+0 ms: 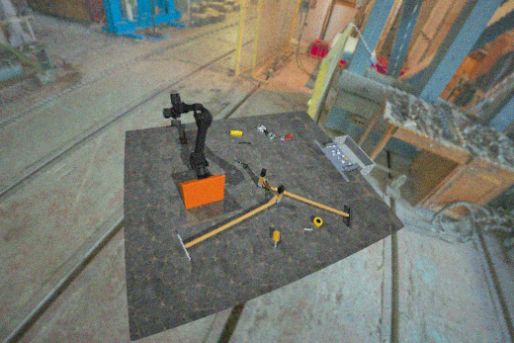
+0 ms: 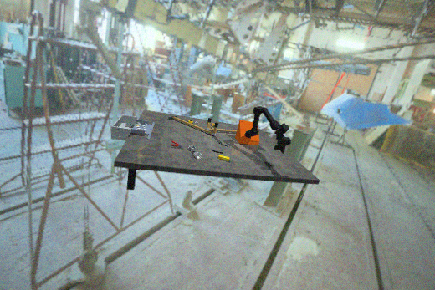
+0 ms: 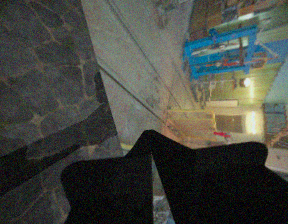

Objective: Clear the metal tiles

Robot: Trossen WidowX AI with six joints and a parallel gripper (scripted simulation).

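My gripper (image 1: 176, 124) (image 2: 283, 150) (image 3: 148, 134) is shut and empty, raised near the table's edge on the arm's side. One long tool with a wooden handle (image 1: 237, 221) (image 2: 227, 131) has a thin pale blade (image 1: 184, 248). Another wooden-handled tool (image 1: 316, 202) (image 2: 190, 125) has a dark crosswise head (image 1: 348, 215). Both lie far from the gripper, and which one is the scraper is not certain. The steel bench plate (image 1: 340, 169) bears several small tiles (image 1: 344, 151) (image 2: 143, 127). The grey catch box (image 1: 365, 160) (image 2: 121, 133) adjoins it; its contents are unclear.
An orange block (image 1: 205, 192) (image 2: 243, 131) stands by the arm's base. A yellow object (image 1: 236, 132) (image 2: 224, 158), silver pieces (image 1: 265, 131) (image 2: 194, 152) and a red object (image 1: 288, 136) (image 2: 175, 144) lie on one side. A yellow-handled tool (image 1: 276, 235) lies on the other side.
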